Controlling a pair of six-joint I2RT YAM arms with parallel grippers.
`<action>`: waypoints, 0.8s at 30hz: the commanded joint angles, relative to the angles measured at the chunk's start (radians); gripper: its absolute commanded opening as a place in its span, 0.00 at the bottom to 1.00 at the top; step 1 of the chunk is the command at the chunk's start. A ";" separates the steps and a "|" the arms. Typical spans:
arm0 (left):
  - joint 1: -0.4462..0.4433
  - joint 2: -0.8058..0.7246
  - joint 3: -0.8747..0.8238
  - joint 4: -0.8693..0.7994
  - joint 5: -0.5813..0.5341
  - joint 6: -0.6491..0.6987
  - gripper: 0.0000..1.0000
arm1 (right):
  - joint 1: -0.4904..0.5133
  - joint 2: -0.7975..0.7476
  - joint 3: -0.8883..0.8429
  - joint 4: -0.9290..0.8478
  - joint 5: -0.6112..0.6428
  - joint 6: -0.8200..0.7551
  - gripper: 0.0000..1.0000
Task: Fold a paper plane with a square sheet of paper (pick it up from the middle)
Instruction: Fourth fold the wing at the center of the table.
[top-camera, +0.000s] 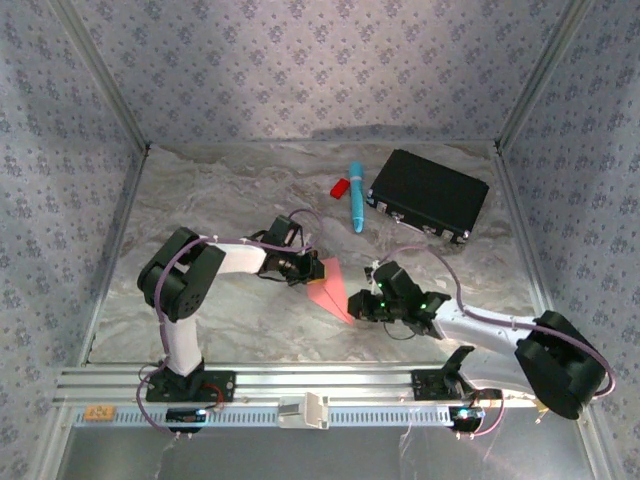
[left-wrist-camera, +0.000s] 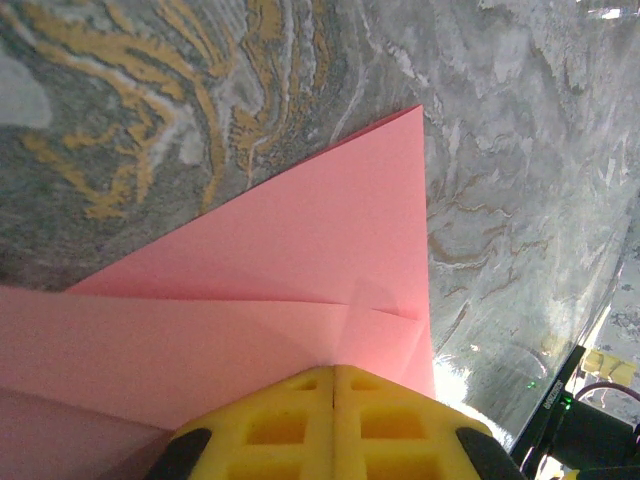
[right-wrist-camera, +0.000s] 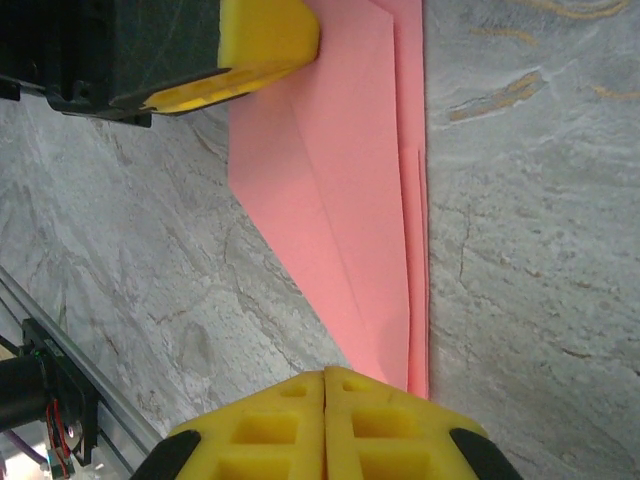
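Since it is thin and creased into a few layers, the paper plane (top-camera: 333, 290) looks very light. It seems limp across its flat parts, a little stiffer along the folds, and easy to crumple or to send sliding on a smooth top. I judge the safest hold is across the long middle fold, about halfway along, where the layers stack. It lies flat on the table (top-camera: 230, 200) between the two arms, its wide end at the left gripper (top-camera: 305, 266) and its narrow end at the right gripper (top-camera: 362, 299). Both grippers have their yellow pads (left-wrist-camera: 290, 415) pressed together; whether either pinches a layer I cannot tell. The tabletop is glossy grey marble with tan veins. Farther back lie a blue pen (top-camera: 356, 195), a small red piece (top-camera: 340, 187) and a black case (top-camera: 428, 193), well apart from the paper. Patterned walls (top-camera: 300, 60) close three sides, and a metal rail (top-camera: 330, 384) runs along the near edge.
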 joint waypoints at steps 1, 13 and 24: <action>0.006 0.032 -0.020 -0.044 -0.081 0.007 0.02 | 0.013 0.051 0.027 -0.004 -0.033 -0.017 0.08; 0.005 0.038 -0.033 -0.048 -0.086 0.010 0.02 | 0.028 0.227 0.015 0.049 -0.040 -0.012 0.06; 0.010 0.046 -0.020 -0.061 -0.100 0.007 0.02 | 0.041 0.066 -0.087 -0.077 -0.078 -0.020 0.06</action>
